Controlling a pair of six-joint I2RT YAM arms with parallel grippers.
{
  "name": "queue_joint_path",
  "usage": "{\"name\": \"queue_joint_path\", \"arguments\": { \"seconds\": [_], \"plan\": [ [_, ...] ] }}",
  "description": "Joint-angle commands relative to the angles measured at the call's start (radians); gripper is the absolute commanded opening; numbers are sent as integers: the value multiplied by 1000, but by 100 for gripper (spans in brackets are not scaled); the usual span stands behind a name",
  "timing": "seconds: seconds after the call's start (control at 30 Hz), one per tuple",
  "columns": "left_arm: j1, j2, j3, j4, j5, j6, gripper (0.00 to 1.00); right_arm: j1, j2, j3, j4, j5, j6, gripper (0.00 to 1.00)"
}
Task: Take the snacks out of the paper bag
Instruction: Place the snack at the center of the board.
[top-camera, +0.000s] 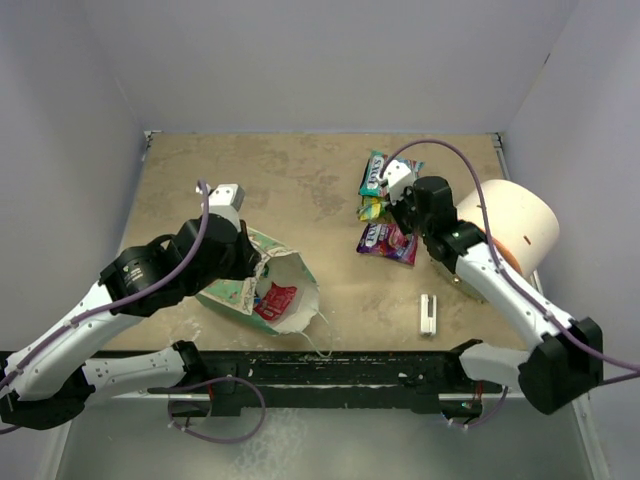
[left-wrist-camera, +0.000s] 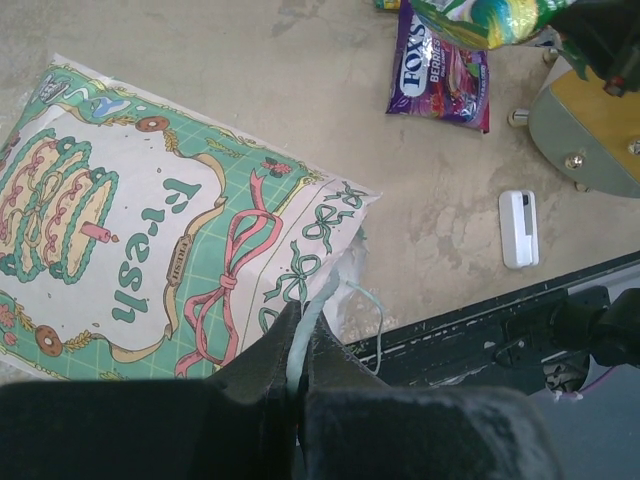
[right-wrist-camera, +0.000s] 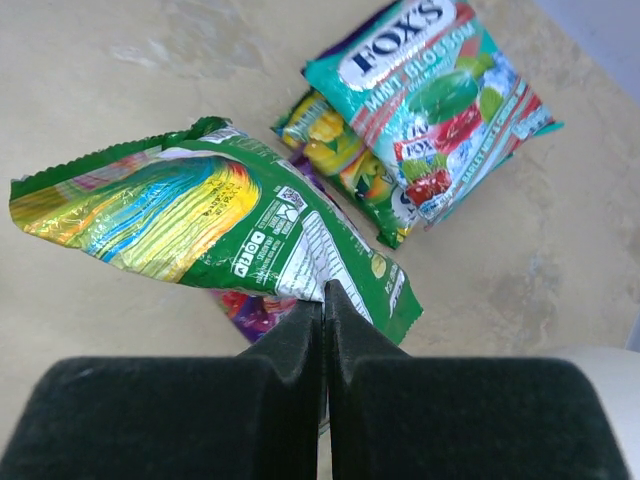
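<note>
**Right arm.** The right gripper (right-wrist-camera: 325, 290) was fully closed, pinching 1 edge of a green packet (right-wrist-camera: 200, 225). The packet hung to the left of the fingers in the right wrist view, apparently clear of the table (top-camera: 300, 190). Just under it lay a purple packet (right-wrist-camera: 245, 310). A teal packet (right-wrist-camera: 430, 90) overlapped a yellow packet (right-wrist-camera: 345, 165) at the upper right of that view. In the top view these 3 made a small pile at the upper right, just left of the cylinder (top-camera: 505, 225).

**Left arm.** The left gripper (left-wrist-camera: 300, 320) was also closed, nipping the pale green handle of the bag (left-wrist-camera: 150, 240). The bag lay flat on its side, filling the left of the left wrist view. In the top view its white mouth faced the lower edge, and a red packet (top-camera: 277, 300) showed inside. The stick (left-wrist-camera: 520, 228) lay apart, at the right.

**Step in hand (judged).** The green packet was being set down with the others. To do this well:
- The right arm should lower until the packet nearly touches the pile before the fingers part, so it neither slides nor knocks the 3 below.
- The left pinch should hold the handle up and steady, leaving the mouth open for the red packet.
</note>
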Motion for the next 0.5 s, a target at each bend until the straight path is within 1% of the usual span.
{"name": "queue_joint_path", "arguments": {
  "seconds": [0.0, 0.07, 0.13, 0.23, 0.4, 0.47],
  "plan": [
    [2, 0, 47, 20, -8, 11, 0, -118, 100, 36, 132, -91, -6, 0],
    [2, -3, 50, 19, -9, 7, 0, -139, 129, 37, 159, -114, -45, 0],
    [2, -7, 48, 20, -15, 1, 0, -140, 158, 36, 186, -105, -80, 0],
    [2, -9, 50, 25, -22, 0, 0, -143, 215, 37, 166, -83, -118, 0],
    [2, -14, 54, -6, -34, -11, 0, -143, 259, 28, 163, -104, -123, 0],
    [2, -23, 50, -9, -39, -14, 0, -143, 262, -6, 186, -96, -119, 0]
  ]
}}
